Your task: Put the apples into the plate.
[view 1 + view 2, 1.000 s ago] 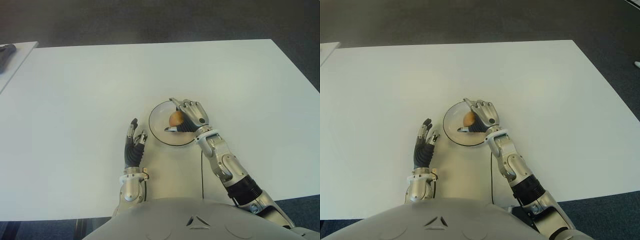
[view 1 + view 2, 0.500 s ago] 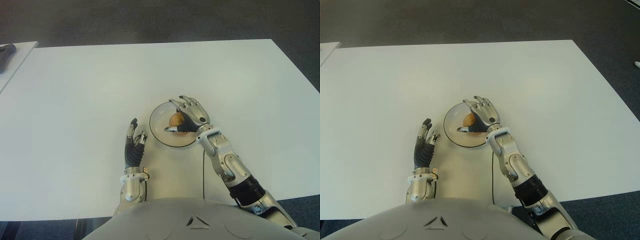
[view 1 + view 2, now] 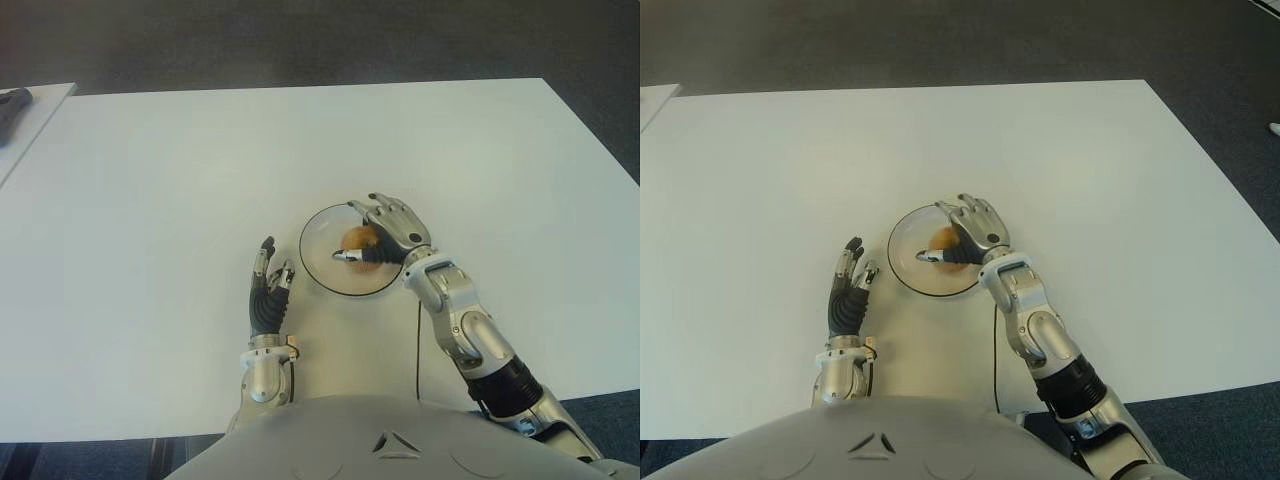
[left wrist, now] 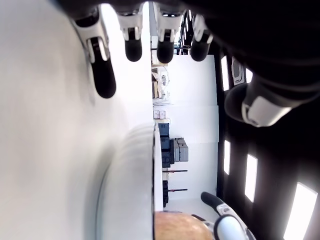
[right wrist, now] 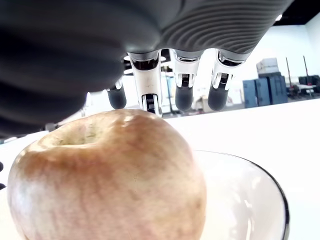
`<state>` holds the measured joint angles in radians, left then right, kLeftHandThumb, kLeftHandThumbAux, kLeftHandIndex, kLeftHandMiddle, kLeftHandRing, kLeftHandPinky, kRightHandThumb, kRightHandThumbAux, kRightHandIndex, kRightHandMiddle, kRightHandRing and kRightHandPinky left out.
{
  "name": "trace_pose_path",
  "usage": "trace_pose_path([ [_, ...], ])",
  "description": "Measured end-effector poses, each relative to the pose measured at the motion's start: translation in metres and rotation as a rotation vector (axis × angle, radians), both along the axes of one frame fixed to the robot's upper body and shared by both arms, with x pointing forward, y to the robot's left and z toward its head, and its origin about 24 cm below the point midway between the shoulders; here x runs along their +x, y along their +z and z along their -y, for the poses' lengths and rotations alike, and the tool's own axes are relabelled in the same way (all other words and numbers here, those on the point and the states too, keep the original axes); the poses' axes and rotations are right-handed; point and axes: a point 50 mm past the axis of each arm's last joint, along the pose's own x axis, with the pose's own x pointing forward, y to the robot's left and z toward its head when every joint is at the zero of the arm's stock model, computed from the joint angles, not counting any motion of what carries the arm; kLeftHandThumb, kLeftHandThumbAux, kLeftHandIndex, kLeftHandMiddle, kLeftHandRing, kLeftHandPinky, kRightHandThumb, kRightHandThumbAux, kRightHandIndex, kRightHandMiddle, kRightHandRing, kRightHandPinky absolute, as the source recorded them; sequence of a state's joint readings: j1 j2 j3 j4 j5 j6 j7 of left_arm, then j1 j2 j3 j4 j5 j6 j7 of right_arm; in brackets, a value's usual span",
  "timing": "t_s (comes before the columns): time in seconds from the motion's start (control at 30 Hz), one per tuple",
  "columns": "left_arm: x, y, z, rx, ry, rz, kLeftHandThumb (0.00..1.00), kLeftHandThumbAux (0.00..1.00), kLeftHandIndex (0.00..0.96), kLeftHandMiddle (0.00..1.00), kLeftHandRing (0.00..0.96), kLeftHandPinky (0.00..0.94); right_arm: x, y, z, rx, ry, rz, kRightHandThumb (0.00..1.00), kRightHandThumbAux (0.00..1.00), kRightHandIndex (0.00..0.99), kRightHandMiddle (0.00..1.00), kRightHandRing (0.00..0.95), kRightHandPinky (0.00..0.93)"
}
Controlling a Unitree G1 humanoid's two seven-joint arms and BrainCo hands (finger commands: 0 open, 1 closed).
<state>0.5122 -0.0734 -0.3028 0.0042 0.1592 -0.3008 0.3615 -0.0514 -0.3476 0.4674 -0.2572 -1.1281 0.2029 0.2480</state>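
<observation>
White and bare but for the work at its middle, the surface [image 3: 150, 160] carries everything, with grey floor at its twelve-o'clock edge. At the right hand [image 3: 392, 232] the fingers [image 5: 145, 86] are now fanned and extended past the round russet-yellow apple [image 3: 357, 240] rather than wrapped on it; over the last second they have lifted from a closed cup to a loose spread, and the wrist has drawn back toward four o'clock. In the right wrist view the apple sits low inside the shallow round white plate with its dark rim [image 3: 318, 262], with the fingertips clear beyond the fruit's top. That reads as a release: the apple is in the plate, on its three-o'clock half, and seems to rest under its own weight. No other apple shows, so this item looks delivered. Out at the plate's eight o'clock, the left hand [image 3: 268, 292] shows idle, fingers straight and apart, holding nothing.
</observation>
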Motion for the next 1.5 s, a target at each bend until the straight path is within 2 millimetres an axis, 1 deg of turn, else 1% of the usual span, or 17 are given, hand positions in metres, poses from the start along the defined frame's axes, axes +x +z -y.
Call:
trace_pose_path([
  [0.17, 0.0, 0.0, 0.0, -0.001, 0.0, -0.001, 0.0, 0.438, 0.0, 0.0, 0.0, 0.0, 0.001, 0.007, 0.008, 0.007, -0.03, 0.021, 0.15, 0.205, 0.0, 0.0, 0.0, 0.0],
  [0.4, -0.001, 0.0, 0.001, -0.004, -0.004, 0.005, 0.0, 0.432, 0.0, 0.0, 0.0, 0.0, -0.001, 0.015, 0.021, 0.019, -0.086, 0.042, 0.157, 0.21, 0.0, 0.0, 0.0, 0.0],
  [0.77, -0.001, -0.001, 0.003, -0.008, -0.013, 0.015, 0.0, 0.435, 0.0, 0.0, 0.0, 0.0, -0.003, 0.018, 0.032, 0.017, -0.144, 0.03, 0.157, 0.248, 0.0, 0.0, 0.0, 0.0],
  [1.03, -0.001, -0.001, 0.003, -0.01, -0.021, 0.015, 0.0, 0.443, 0.0, 0.0, 0.0, 0.0, -0.008, 0.015, 0.039, 0.026, -0.178, 0.011, 0.148, 0.258, 0.0, 0.0, 0.0, 0.0],
  [1.27, -0.001, -0.001, 0.004, -0.017, -0.029, 0.014, 0.0, 0.434, 0.0, 0.0, 0.0, 0.0, -0.012, 0.02, 0.064, 0.015, -0.243, 0.015, 0.133, 0.251, 0.0, 0.0, 0.0, 0.0],
  [1.4, -0.001, -0.001, 0.003, -0.023, -0.028, 0.013, 0.0, 0.432, 0.0, 0.0, 0.0, 0.0, -0.016, 0.019, 0.079, 0.026, -0.291, 0.003, 0.12, 0.262, 0.0, 0.0, 0.0, 0.0],
  [1.5, -0.001, -0.001, 0.003, -0.03, -0.032, 0.015, 0.0, 0.429, 0.0, 0.0, 0.0, 0.0, -0.021, 0.016, 0.088, 0.167, -0.34, -0.014, 0.126, 0.294, 0.0, 0.0, 0.0, 0.025],
])
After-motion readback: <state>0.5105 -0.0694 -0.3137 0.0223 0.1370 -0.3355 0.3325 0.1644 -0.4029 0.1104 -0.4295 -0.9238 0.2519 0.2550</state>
